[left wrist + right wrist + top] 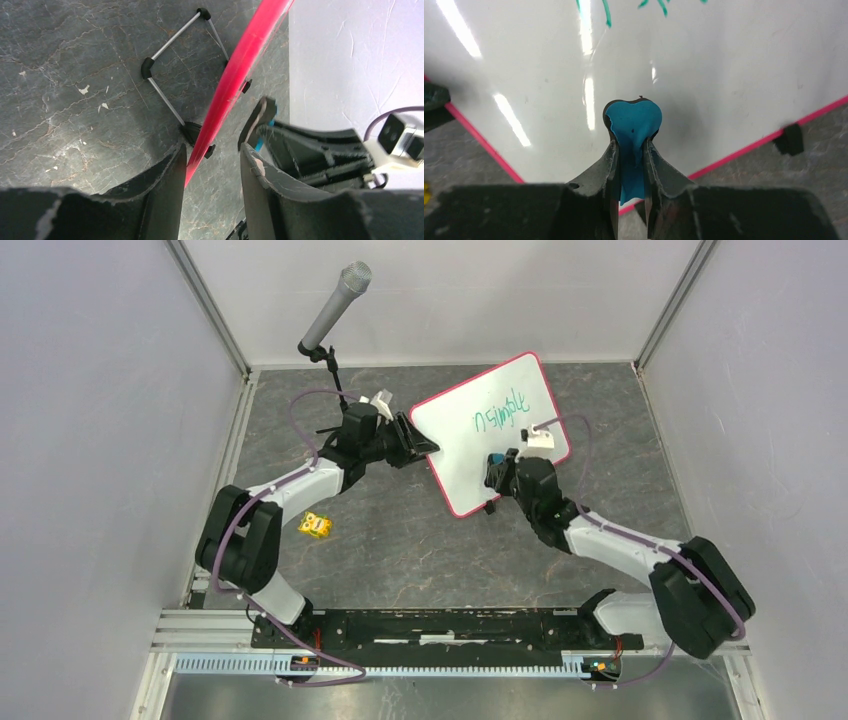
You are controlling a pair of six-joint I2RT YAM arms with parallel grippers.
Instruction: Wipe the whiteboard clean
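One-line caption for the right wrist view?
Right hand pinches a blue heart-shaped eraser in front of the whiteboard, green writing not yet erased above.

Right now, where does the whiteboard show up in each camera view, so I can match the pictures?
Top external: whiteboard upper centre, tilted, green writing showing.
Left wrist: edge-on, a pink-red diagonal running down between the fingers of the left hand.
Right wrist: its white face fills the upper picture, behind the blue eraser in the right hand.
Shared landmark: the pink-red frame, visible in all three.
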